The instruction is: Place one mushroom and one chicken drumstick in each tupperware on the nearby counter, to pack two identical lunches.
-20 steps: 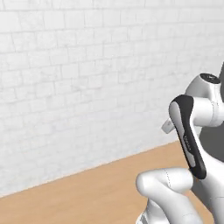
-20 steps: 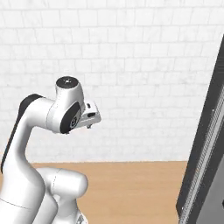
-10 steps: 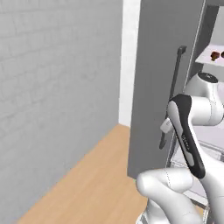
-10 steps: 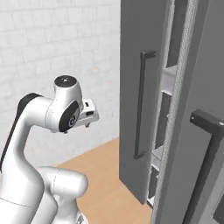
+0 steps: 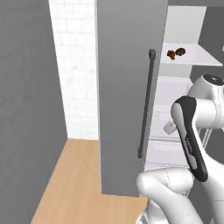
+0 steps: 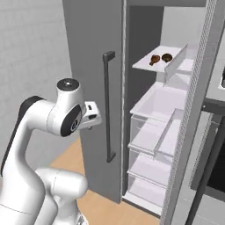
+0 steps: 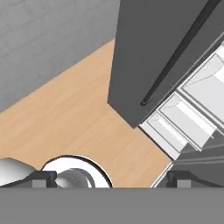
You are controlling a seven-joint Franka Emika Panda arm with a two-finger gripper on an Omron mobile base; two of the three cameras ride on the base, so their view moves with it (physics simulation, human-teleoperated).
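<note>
Standing in front of an open grey fridge, the white robot arm [image 6: 48, 127] holds its gripper [image 7: 111, 178] in the air with nothing in it, the two dark fingertips [image 7: 43, 178] spread wide apart.

In the right base view, the arm fills the 8 o'clock area. Just right of it hangs the closed left fridge door [image 6: 94, 88], a tall flat grey panel with a dark vertical bar handle [image 6: 108, 105] near its free edge. Further right, the fridge's white shelves and clear drawers [image 6: 151, 136] are exposed. On the top shelf [image 6: 147, 65], at 1 o'clock, lie two small brown food items [image 6: 160, 58], side by side; they are too small to identify for certain.

Light-brown wooden floor [image 7: 74, 118] lies open below the door's lower edge, at 9 o'clock in the hand view, with a grey wall [image 7: 48, 39] beyond it.
</note>
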